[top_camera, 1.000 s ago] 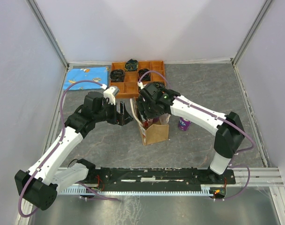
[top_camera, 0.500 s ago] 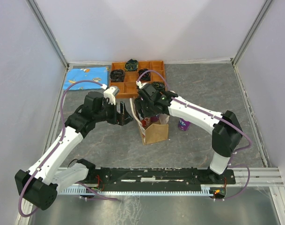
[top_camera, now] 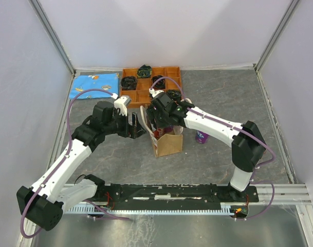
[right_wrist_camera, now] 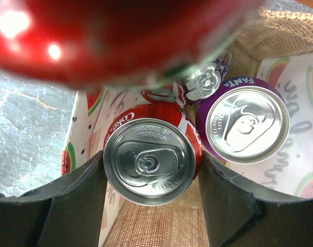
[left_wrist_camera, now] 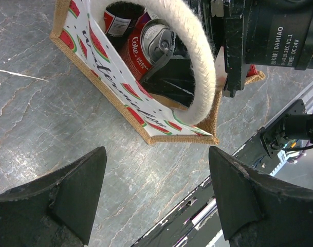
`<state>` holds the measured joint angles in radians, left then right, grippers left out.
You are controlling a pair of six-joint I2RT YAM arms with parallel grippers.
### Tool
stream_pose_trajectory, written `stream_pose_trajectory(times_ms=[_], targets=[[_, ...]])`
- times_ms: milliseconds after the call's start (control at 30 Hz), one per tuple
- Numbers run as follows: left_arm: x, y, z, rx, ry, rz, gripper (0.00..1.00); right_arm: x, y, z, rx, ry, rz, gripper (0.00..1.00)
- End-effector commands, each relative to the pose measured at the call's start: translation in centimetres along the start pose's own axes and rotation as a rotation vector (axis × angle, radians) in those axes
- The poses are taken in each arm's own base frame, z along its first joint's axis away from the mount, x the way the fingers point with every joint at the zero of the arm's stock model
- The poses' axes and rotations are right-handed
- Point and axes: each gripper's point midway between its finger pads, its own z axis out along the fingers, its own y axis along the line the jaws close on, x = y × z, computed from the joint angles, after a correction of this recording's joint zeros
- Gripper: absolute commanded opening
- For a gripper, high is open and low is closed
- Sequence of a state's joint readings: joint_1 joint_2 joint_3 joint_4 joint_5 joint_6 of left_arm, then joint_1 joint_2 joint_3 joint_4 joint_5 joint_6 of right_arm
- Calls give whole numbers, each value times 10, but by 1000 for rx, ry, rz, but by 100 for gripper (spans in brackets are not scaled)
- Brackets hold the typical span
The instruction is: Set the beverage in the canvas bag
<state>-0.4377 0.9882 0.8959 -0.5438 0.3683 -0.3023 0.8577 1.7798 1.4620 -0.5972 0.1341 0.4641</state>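
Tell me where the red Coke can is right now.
Right wrist view: the red Coke can is upright inside the canvas bag, between the fingers of the right gripper, with a purple Fanta can beside it.

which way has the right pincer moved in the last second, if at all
Yes, slightly. In the top view the right pincer has drifted left and a little toward the wooden tray at the back.
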Motion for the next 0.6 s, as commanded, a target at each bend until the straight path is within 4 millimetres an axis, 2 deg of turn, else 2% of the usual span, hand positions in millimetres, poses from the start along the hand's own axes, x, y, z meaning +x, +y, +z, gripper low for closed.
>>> stream_pose_trajectory(times_ms=[0,300,400,567], targets=[[-11,-5,-5,28,-48,35,86,22,-7,14,22,62,-26,10],[-11,-5,-6,28,-53,31,86,35,-10,17,32,114,-33,53],[-11,-5,-7,30,-55,30,86,40,-9,18,23,140,-36,61],[-11,-5,-8,30,-60,27,86,51,-9,21,20,186,-39,64]])
